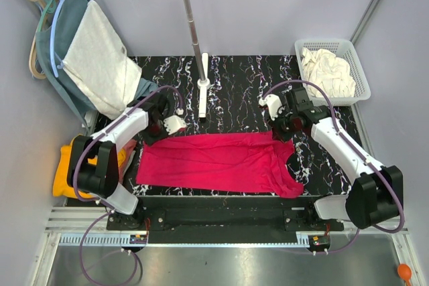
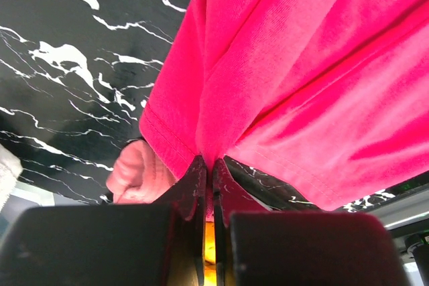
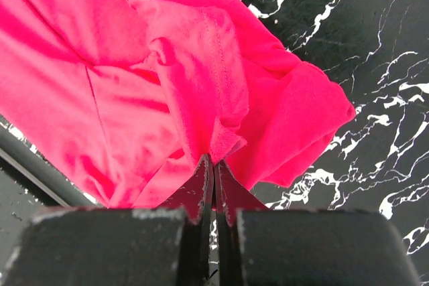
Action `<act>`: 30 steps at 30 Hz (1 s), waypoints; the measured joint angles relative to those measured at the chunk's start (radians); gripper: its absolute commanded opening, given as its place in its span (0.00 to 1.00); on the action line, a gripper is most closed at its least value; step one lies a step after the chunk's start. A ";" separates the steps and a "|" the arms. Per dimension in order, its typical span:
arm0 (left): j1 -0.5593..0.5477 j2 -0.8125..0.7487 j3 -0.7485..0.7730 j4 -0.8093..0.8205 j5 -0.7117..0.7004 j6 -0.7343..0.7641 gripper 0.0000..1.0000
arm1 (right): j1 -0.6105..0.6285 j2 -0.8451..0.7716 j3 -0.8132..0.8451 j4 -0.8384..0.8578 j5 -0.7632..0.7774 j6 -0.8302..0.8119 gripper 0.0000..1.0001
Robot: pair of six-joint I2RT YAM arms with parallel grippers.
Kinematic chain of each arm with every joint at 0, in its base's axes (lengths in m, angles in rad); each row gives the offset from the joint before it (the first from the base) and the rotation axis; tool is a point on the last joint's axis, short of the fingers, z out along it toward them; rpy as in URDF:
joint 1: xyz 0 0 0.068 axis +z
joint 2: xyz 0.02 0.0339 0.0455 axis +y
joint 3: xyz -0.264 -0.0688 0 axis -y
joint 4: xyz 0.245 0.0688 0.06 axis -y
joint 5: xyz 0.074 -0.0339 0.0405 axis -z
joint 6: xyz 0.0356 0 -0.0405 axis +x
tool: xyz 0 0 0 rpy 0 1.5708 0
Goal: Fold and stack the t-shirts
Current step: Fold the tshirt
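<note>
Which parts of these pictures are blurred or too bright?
Top external view: even light, sharp throughout. Left wrist view: left gripper blurred near the lens, crimson-pink t-shirt oversaturated. Right wrist view: right gripper body soft, shirt stitching sharp.

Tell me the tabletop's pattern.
The tabletop is black with white marble veins, best seen in the right wrist view.

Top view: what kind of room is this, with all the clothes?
Likely a robot lab set up as a laundry corner: two arms grip a pink shirt on a table, beside a clothes rack and a basket of washing.
</note>
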 measured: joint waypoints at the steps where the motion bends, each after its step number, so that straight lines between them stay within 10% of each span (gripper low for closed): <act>1: -0.002 -0.006 -0.006 0.000 0.000 -0.002 0.00 | 0.001 -0.007 -0.003 -0.005 0.000 0.000 0.00; 30: -0.012 -0.072 -0.130 0.051 -0.019 -0.020 0.04 | 0.007 -0.160 -0.109 -0.089 0.014 0.001 0.00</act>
